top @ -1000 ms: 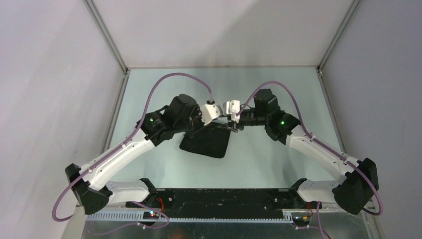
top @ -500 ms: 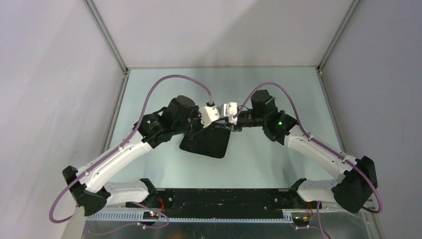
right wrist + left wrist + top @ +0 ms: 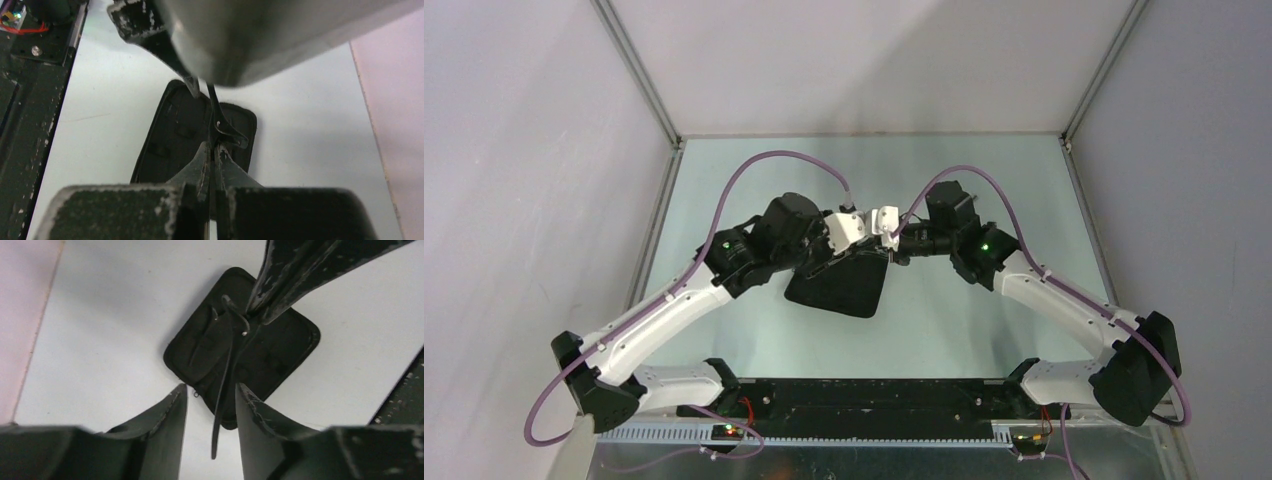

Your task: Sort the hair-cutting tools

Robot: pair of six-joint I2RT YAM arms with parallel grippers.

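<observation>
A slim dark tool [image 3: 225, 370] with a ring-like loop at one end, apparently scissors, hangs in the air above the black zip case [image 3: 834, 290]. My right gripper [image 3: 214, 147] is shut on it just below the loop [image 3: 231, 135]. In the left wrist view the right fingers [image 3: 280, 285] come in from the top right. My left gripper [image 3: 210, 390] is open, and the tool's thin end lies between its fingers without touching them. The case [image 3: 280, 355] lies flat with its inner pockets showing. The comb, the clips and a second pair of scissors cannot be made out.
Both wrists meet over the far edge of the case at mid-table [image 3: 876, 245]. The pale green table top [image 3: 984, 170] is walled by a metal frame [image 3: 664, 200] at left, right and back. A black base rail [image 3: 864, 395] runs along the near edge.
My right gripper has moved a little left and shut on the tool, closing the distance to my left gripper. The case has not moved.
</observation>
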